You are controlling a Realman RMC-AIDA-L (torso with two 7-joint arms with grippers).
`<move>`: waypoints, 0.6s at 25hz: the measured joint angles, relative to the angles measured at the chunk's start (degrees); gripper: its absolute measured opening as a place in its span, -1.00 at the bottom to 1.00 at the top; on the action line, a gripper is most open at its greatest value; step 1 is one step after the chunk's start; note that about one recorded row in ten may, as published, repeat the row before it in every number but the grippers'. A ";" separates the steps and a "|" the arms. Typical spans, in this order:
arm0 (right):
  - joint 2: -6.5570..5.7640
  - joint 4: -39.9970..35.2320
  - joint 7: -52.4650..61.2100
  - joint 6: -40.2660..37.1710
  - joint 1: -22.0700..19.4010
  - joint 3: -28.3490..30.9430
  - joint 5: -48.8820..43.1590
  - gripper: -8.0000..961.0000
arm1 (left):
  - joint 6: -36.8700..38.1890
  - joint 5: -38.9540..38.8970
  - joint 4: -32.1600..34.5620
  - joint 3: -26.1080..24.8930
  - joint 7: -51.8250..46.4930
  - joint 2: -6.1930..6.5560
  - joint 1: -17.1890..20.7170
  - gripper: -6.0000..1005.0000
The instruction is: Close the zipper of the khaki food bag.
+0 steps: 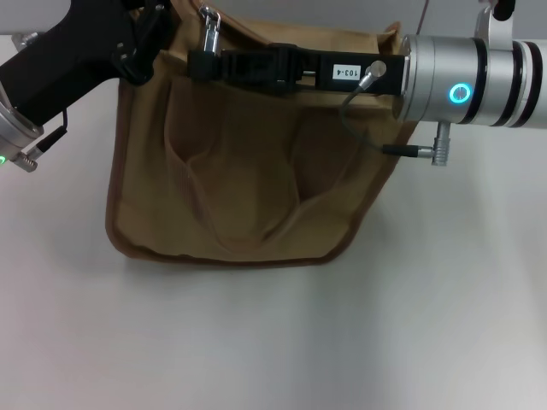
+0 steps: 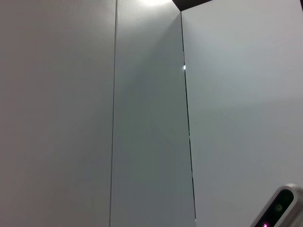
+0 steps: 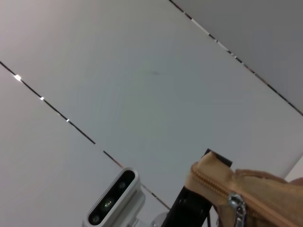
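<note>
The khaki food bag stands on the white table, its top at the far edge of the head view. My left gripper is at the bag's top left corner and is shut, its fingers out of the head view. From the right, my right gripper reaches along the top of the bag and is shut at the zipper's silver pull tab. In the right wrist view the raised bag corner shows the zipper with its pull tab close to that corner. The left wrist view shows white panels and the other wrist camera.
The white table spreads bare in front of the bag. A cable and plug hang under the right wrist. The left arm's wrist camera shows beside the bag corner.
</note>
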 joint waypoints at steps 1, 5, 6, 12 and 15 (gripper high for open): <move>0.00 0.01 -0.04 0.17 -0.06 0.08 0.00 -0.78 | 0.00 0.00 0.00 0.00 0.00 0.00 0.00 -0.94; -0.01 -0.13 -0.13 1.03 -0.13 0.12 0.00 -0.80 | -0.02 0.00 -0.01 0.00 0.00 0.00 -0.01 -0.94; -0.01 -0.20 -0.15 1.10 -0.06 0.04 0.00 -0.80 | -0.03 0.05 0.00 0.00 0.00 0.00 -0.01 -0.94; -0.01 -0.28 -1.82 1.13 -0.30 0.49 0.00 -0.89 | -0.03 0.13 -0.11 0.00 0.00 0.00 0.11 -0.94; -0.06 -0.21 -2.22 1.13 -0.52 0.52 0.00 -0.93 | -0.03 0.13 -0.11 0.00 0.00 0.00 0.11 -0.94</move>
